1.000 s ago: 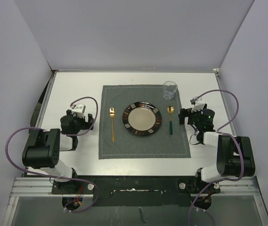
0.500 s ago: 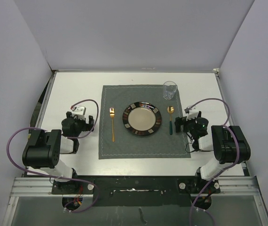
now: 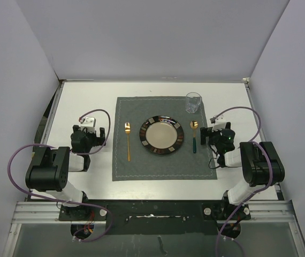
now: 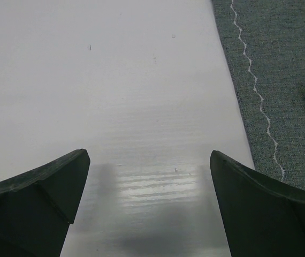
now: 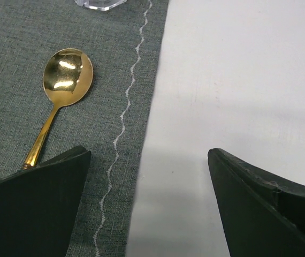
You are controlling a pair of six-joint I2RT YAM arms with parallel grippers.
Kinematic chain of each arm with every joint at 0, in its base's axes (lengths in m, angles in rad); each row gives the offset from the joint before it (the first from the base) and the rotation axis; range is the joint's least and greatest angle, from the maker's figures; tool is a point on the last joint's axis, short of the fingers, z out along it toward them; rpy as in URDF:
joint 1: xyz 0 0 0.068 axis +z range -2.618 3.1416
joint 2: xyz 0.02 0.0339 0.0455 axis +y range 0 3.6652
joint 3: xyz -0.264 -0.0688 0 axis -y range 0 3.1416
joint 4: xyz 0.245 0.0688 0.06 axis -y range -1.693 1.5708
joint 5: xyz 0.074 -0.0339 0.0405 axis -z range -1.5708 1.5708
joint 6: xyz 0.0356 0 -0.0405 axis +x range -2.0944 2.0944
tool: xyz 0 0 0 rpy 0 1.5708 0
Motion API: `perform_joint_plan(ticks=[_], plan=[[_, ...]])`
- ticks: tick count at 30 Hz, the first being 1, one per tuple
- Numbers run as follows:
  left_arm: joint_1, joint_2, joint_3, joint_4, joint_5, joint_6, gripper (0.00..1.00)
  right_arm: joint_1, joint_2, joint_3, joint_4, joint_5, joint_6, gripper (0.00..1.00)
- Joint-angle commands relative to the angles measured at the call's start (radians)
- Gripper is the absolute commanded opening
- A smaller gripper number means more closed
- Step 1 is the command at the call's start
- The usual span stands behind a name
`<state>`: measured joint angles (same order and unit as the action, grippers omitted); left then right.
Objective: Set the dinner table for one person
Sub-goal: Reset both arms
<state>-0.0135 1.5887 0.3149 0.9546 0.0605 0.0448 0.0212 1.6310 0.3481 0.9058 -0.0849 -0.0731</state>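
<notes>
The right claw [image 5: 148,151] has come down a little at the right-hand edge of the grey placemat [image 3: 163,166], while the left claw [image 4: 148,155] has shifted only slightly and spread its jaws a little wider. Both claws stand apart with nothing between the fingers. The left one is low over bare white desk [image 3: 77,101] just left of the mat's stitched edge. The right one straddles the mat's right edge. The desk fills the floor of the white-walled enclosure and carries everything. On the mat lie a dark-rimmed plate [image 3: 161,135] in the middle, a gold fork [image 3: 128,140] to its left, a gold spoon [image 3: 194,135] with a teal handle to its right, and a clear glass [image 3: 193,102] at the far right corner.
</notes>
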Motion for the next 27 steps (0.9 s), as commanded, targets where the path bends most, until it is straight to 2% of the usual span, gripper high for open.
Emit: perform_joint_plan(ticks=[1,27], plan=[[0.004,0.016,0.041,0.009,-0.024,-0.023,0.98,-0.002,-0.005,0.051,-0.010,0.042,0.006,0.98],[0.004,0.016,0.039,0.012,-0.025,-0.022,0.98,-0.003,-0.007,0.051,-0.005,0.034,0.010,0.98]])
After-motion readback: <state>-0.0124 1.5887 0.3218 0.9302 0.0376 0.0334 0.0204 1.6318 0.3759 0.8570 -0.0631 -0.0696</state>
